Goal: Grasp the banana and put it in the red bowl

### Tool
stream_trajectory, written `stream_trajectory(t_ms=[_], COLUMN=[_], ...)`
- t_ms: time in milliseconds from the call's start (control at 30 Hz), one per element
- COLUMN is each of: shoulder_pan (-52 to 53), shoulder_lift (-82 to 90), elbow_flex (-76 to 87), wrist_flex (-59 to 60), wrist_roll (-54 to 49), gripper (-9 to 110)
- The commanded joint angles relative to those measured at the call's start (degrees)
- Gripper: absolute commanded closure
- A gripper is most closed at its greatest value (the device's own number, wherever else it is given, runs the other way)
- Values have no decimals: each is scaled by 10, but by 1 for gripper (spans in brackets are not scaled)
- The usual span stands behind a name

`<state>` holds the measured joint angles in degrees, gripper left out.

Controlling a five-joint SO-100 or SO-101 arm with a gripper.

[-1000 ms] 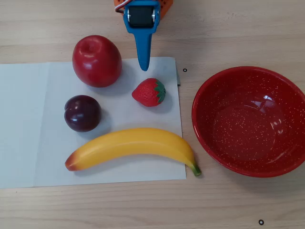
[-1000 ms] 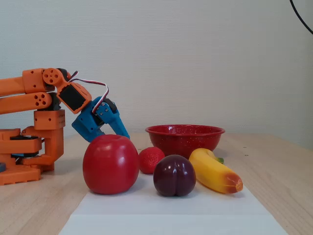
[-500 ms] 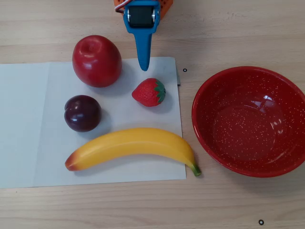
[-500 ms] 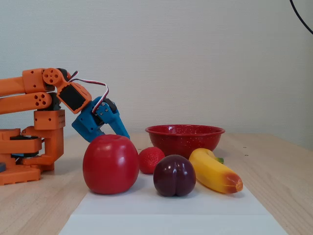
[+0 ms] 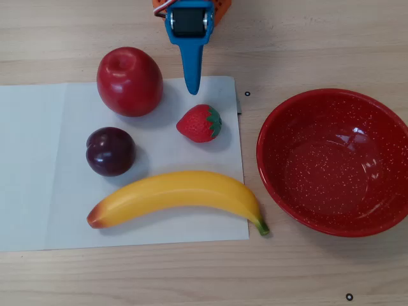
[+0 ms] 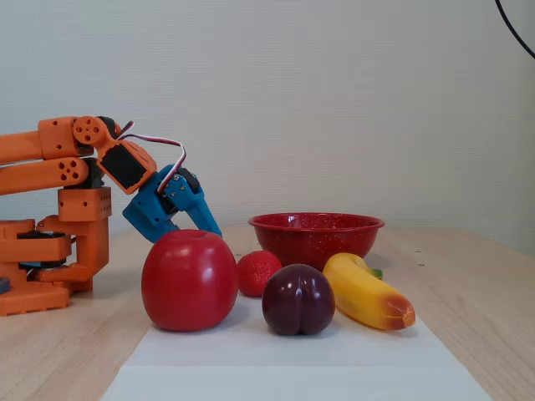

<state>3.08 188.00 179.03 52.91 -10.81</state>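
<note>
On the white paper sheet (image 5: 38,166) nothing has shifted since the earlier pictures: the fruits, the bowl and the arm sit exactly where they were a second ago and half a second ago. Seen from overhead, the banana (image 5: 178,194) lies along the sheet's lower edge, at about 6 o'clock from the strawberry (image 5: 199,123). Its long axis runs nearly from 9 o'clock to 3 o'clock, bowed upward in the middle, with the orange-red end pointing toward 8 o'clock and the small green stem tip pointing toward 4 o'clock, just past the paper's corner onto the wooden table (image 5: 319,38). The red bowl (image 5: 274,178) stands on the bare wood at 3 o'clock from the banana, close to the stem tip but apart from it, and holds nothing. A plum (image 5: 110,151) rests at 11 o'clock from the banana's middle, and an apple (image 5: 129,81) sits at 12 o'clock from the plum. The blue gripper (image 5: 192,89) hangs at 12 o'clock from the strawberry, pointing down toward it and holding nothing; only one blue finger shows from above, and in the fixed view the apple (image 6: 190,280) hides the tips, so I cannot tell whether the claw is released or clenched. It is well apart from the banana (image 6: 366,291).
</note>
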Motion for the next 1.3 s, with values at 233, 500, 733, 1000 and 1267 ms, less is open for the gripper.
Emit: stream_trajectory(t_ms=[233, 500, 733, 1000, 1267], shoulder_pan=[4, -9, -9, -21, -44], shoulder_lift=[-9, -114, -218, -370, -544], elbow_flex=[-31, -169, -331, -520, -721], wrist_flex=[29, 93, 181, 286, 381], wrist_roll=[15, 16, 13, 18, 9], gripper=[101, 101, 101, 101, 101])
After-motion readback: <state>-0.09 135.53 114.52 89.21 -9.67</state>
